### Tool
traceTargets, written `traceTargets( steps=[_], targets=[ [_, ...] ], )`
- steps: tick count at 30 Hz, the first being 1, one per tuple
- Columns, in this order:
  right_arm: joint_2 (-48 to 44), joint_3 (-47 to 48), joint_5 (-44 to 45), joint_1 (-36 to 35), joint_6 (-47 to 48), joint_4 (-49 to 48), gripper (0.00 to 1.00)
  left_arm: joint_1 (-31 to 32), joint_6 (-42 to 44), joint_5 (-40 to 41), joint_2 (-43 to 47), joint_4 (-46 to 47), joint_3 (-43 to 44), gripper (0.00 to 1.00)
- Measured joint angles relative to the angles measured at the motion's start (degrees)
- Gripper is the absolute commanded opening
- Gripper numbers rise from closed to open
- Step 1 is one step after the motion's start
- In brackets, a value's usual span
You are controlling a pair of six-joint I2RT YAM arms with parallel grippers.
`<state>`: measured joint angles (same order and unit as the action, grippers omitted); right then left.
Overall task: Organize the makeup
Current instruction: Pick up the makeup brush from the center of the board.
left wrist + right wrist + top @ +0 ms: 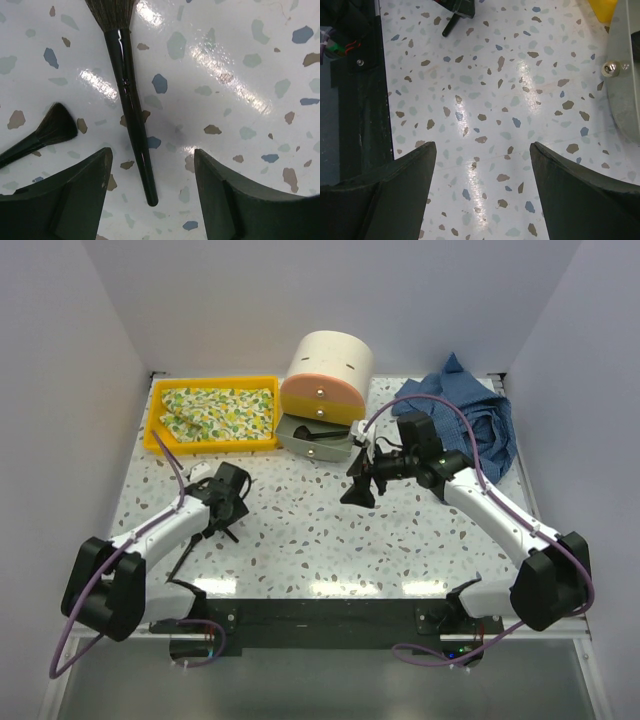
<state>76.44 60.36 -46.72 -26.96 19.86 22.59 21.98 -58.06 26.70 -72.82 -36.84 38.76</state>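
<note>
Farthest left, one yellow tray (210, 447) at the table's far edge held one leaf-patterned cloth (220, 412). Just in front of it, the left gripper (152, 152) hung low over the speckled table (300, 530), its two fingers (75, 200) spread apart and gripping nothing. Two brushes lay on the table beneath it. One long dark brush (129, 95) had its handle end in the gap between the fingers, touching neither, and a second brush (47, 132) with a flared head lay just to its left. At centre stood one round cream-and-pink drawer unit (325, 375), with one grey-green drawer (315, 440) pulled out at its foot. The right gripper (482, 145) hovered near that drawer, jaws wide and empty. One blue cloth (470, 415) lay crumpled at the far right.
</note>
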Motion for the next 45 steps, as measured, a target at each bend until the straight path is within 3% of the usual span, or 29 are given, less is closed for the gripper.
traceTargets(
  steps=[5, 9, 15, 17, 18, 21, 28, 33, 41, 45],
  targets=[
    [-0.07, -0.2, -0.76, 0.35, -0.13, -0.22, 0.8, -1.97, 0.07, 0.24, -4.92, 1.38, 1.09, 0.62],
    [-0.13, -0.44, -0.85, 0.42, -0.35, -0.35, 0.8, -3.23, 0.15, -0.11, -5.88, 2.73, 0.59, 0.47],
    [-0.63, -0.55, -1.03, 0.76, -0.39, -0.37, 0.8, -6.58, 0.96, -1.9, -5.79, 6.21, -1.22, 0.36],
    [-0.9, -0.55, -1.09, 1.05, -0.42, -0.39, 0.8, -7.54, 1.38, -2.32, -5.81, 6.88, -1.25, 0.28],
    [-0.96, -0.55, -1.14, 1.14, -0.42, -0.39, 0.8, -7.87, 1.68, -2.49, -5.84, 7.17, -1.27, 0.18],
    [-1.11, -0.61, -1.4, 1.4, -0.5, -0.37, 0.8, -8.68, 2.14, -3.04, -5.92, 7.93, -1.31, 0.0],
    [-1.22, -0.61, -2.34, 1.75, -0.72, -0.39, 0.8, -9.44, 4.22, -6.47, -4.52, 9.6, -2.1, 0.0],
    [-1.22, -0.61, -2.36, 2.03, -0.76, -0.39, 0.8, -9.44, 7.21, -13.2, 1.86, 9.42, -4.81, 0.0],
    [-1.22, -0.61, -2.54, 2.51, -0.76, -0.39, 0.8, -9.42, 16.7, -28.17, 12.81, 12.85, -4.92, 0.0],
    [-1.22, -0.61, -2.62, 2.71, -0.76, -0.39, 0.8, -9.09, 22.23, -37.62, 13.9, 16.87, -4.74, 0.0]
  ],
)
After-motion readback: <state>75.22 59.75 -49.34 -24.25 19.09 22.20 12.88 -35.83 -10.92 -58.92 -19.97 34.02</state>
